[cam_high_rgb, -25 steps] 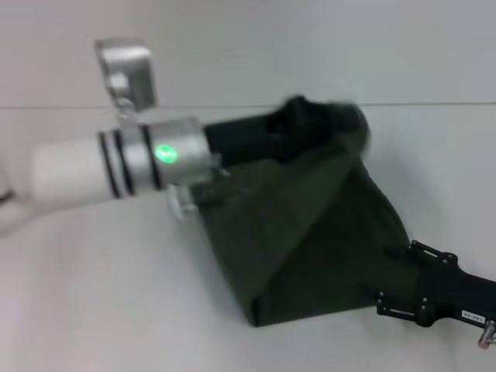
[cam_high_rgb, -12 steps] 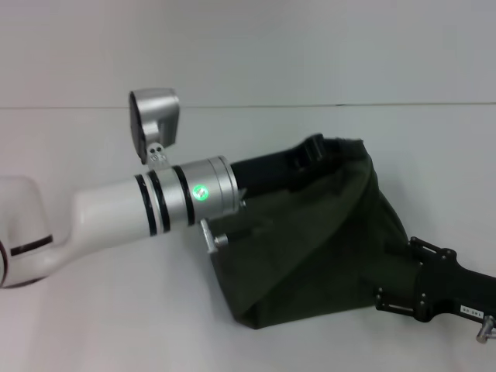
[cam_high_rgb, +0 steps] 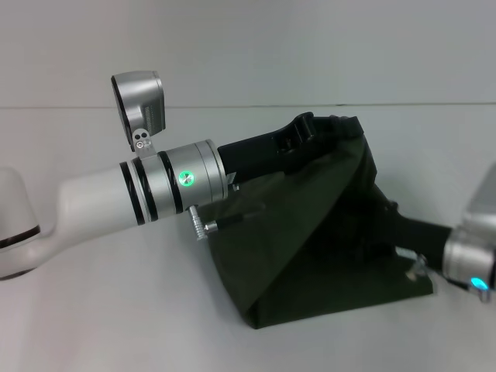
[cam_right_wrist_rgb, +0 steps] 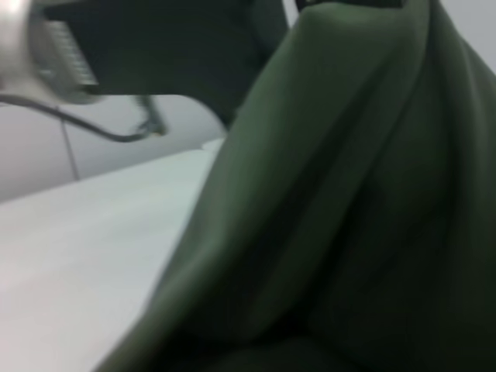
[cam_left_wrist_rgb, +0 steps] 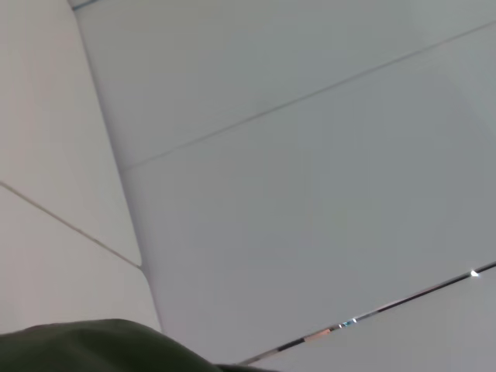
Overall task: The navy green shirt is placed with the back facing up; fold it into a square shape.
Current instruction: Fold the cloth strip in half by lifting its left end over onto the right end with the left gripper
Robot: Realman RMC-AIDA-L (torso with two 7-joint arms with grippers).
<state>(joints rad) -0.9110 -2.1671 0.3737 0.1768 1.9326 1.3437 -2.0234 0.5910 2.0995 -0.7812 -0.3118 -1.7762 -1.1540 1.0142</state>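
The navy green shirt [cam_high_rgb: 310,248] is a dark olive heap on the white table, pulled up like a tent. My left gripper [cam_high_rgb: 337,128] reaches in from the left and is shut on the shirt's raised top edge, holding it above the table. My right gripper [cam_high_rgb: 395,225] comes in from the right, low against the shirt's right side, and its tip is lost against the dark cloth. The shirt fills the right wrist view [cam_right_wrist_rgb: 349,217], with the left gripper's black body [cam_right_wrist_rgb: 155,46] behind it. A bit of the shirt [cam_left_wrist_rgb: 93,345] shows in the left wrist view.
The white table [cam_high_rgb: 116,310] stretches to the left of and in front of the shirt. A pale wall [cam_high_rgb: 248,46] rises behind the table's far edge. The left arm's white forearm and silver wrist [cam_high_rgb: 167,182] hang over the table's left half.
The left gripper has lifted the shirt's top edge slightly after dipping. The right arm has moved inward from the shirt's lower right corner; its silver wrist now shows.
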